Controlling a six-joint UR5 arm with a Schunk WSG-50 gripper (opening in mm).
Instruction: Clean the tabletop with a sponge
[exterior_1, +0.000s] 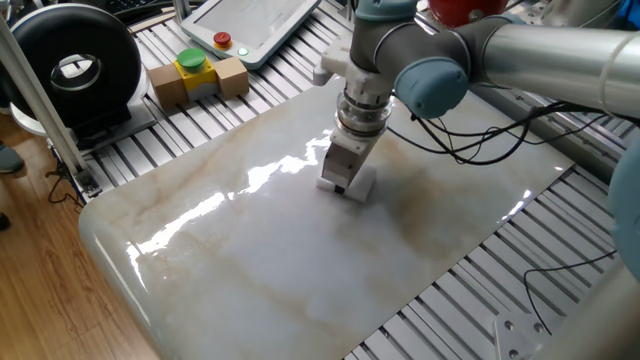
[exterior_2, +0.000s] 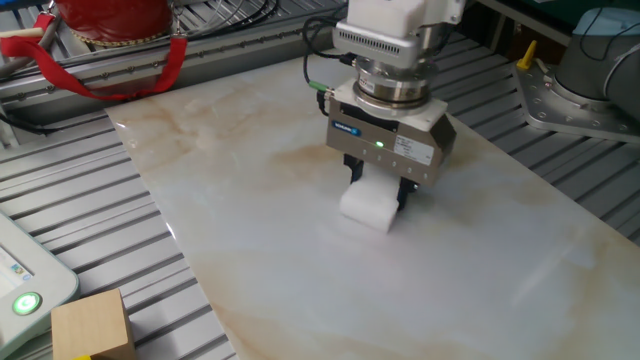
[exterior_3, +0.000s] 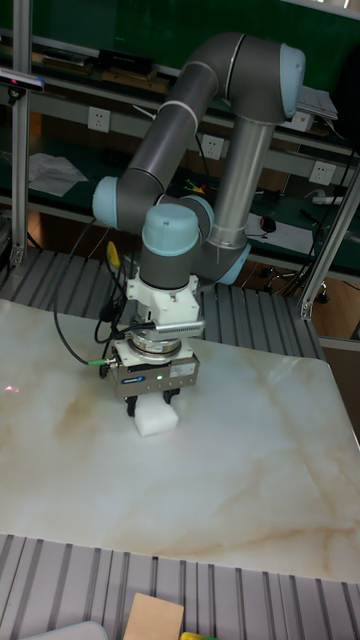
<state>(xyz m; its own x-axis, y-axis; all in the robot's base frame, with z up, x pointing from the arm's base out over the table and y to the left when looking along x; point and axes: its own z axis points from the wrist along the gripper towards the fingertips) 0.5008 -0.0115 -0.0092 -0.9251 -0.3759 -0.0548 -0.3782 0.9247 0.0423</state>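
The white sponge (exterior_1: 352, 186) (exterior_2: 368, 207) (exterior_3: 156, 418) rests flat on the glossy marble tabletop (exterior_1: 250, 260) (exterior_2: 250, 250) (exterior_3: 240, 470), near its middle. My gripper (exterior_1: 343, 184) (exterior_2: 376, 189) (exterior_3: 153, 402) points straight down over the slab and is shut on the sponge, one finger on each side, pressing it against the surface. A green light glows on the gripper body in the other fixed view.
Tan cardboard boxes with a yellow-green button (exterior_1: 198, 74) and a tablet-like pendant (exterior_1: 250, 25) lie on the ribbed aluminium frame (exterior_1: 150, 150) beyond the slab. A black round device (exterior_1: 75, 65) stands at one corner. A red strap (exterior_2: 110, 70) lies near the slab's far edge.
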